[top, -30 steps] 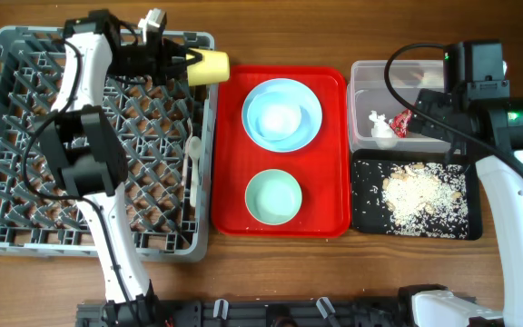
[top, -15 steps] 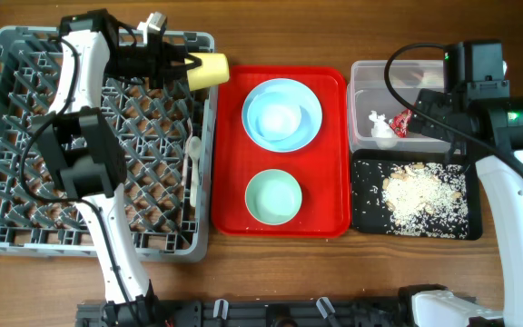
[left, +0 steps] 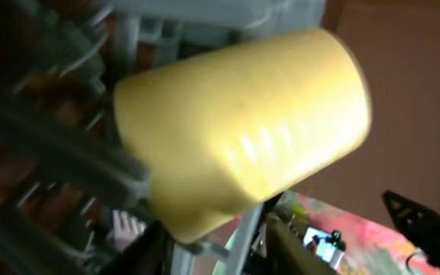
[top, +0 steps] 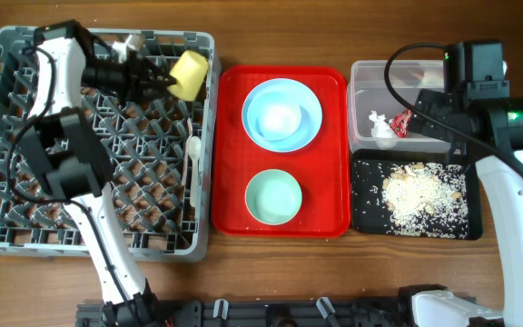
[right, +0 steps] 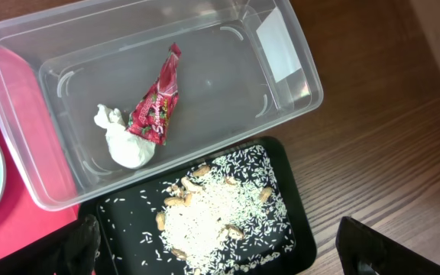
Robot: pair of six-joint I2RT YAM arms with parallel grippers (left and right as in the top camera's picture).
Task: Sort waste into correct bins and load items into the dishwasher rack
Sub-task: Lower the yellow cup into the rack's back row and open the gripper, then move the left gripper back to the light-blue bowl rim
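I am seeing the yellow cup [top: 190, 74] lying tilted on the pegs in the corner of the dishwasher rack [top: 152, 182] beside the red tray [top: 230, 182], which is its place for washing. The left gripper [top: 160, 80] is standing at the cup's end; I cannot tell if its jaws are gripping it. The right gripper [right: 220, 256] is hovering wide open and empty above the bins. The red wrapper [right: 155, 107] and the tissue [right: 124, 141] are lying in the clear tub [right: 281, 99] as dry waste, and the rice scraps [right: 212, 210] in the black tray [right: 128, 221]. I judge the green bowl [top: 273, 195] is waiting next.
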